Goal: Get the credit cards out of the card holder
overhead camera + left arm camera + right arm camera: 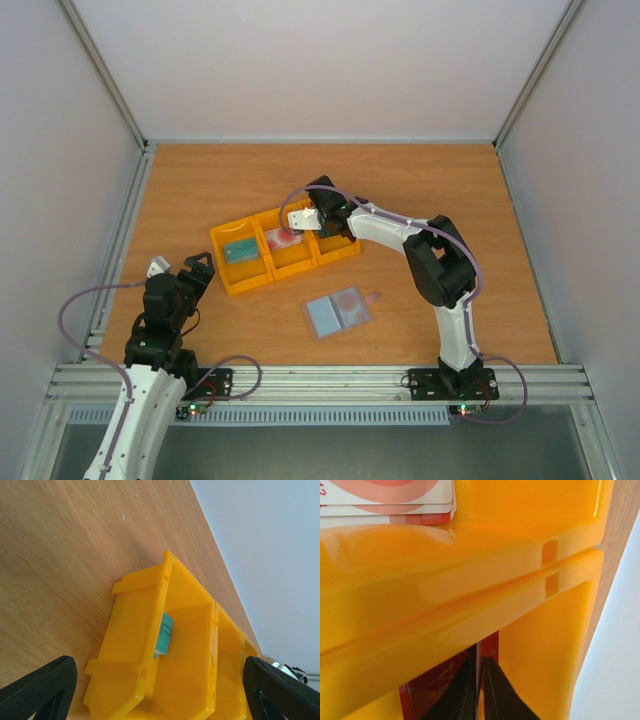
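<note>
Surface [200, 190]: orange-brown wood grain, boxed in by plain white walls [300, 60] on three sides, with an aluminium rail [320, 378] along the lower edge of the top view.

Yellow three-compartment tray [232, 283]: set at an angle just left of frame centre. Teal card [240, 250] flat in the left-hand compartment; whitish-pink card [283, 238] in the middle one.

Card holder [325, 318]: open and flat on the surface, below and right of the tray and apart from it. Pale blue-grey inside facing up, with a reddish patch on the right-hand panel.

Right claw [312, 230]: lowered into the right-hand tray compartment, well apart from the card holder. In the wrist view, fingers [460, 695] drawn almost together, pinching the dark red card [427, 687] seen edge-on between them.

Left claw [185, 272]: at lower left of the top view, near the tray's left end, not touching it. Fingers [40, 685] spread wide, gripping nothing.
</note>
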Tool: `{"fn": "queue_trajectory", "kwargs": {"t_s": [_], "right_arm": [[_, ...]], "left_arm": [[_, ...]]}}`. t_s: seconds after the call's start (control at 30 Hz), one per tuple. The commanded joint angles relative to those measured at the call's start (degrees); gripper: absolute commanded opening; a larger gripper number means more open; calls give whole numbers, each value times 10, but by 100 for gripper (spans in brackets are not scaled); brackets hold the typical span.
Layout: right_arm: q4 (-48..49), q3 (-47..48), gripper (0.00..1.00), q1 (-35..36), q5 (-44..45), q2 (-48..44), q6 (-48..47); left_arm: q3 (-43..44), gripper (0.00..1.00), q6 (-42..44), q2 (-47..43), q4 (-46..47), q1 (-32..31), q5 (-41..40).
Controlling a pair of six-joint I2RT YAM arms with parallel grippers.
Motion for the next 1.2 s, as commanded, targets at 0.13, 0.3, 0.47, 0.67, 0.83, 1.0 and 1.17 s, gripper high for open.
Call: {"fn": "queue_trajectory", "kwargs": {"t_s": [0.13,0.3,0.47,0.67,0.83,1.0,1.17], "right_arm": [[-24,-10,34,-2,-11,-9,-6],[-60,3,59,-2,-24,-25,2],[-92,19,69,-5,-17,-45,-1],[-122,34,99,-6,-28,-77,13],[-105,41,99,-6,-47,-148,104],[-23,19,98,-36,-61,-285,452],[-125,-42,99,-79,-136,-391,694]], "left_arm": [[-7,91,4,-2,1,4,-12],[-7,90,5,-4,-1,4,-12],[-8,90,6,-3,0,3,-12],[-8,90,6,-6,-1,4,-12],[-8,90,6,-5,0,4,-12],[-8,90,6,-2,9,4,-7],[-7,90,7,-2,10,4,-6]]}}
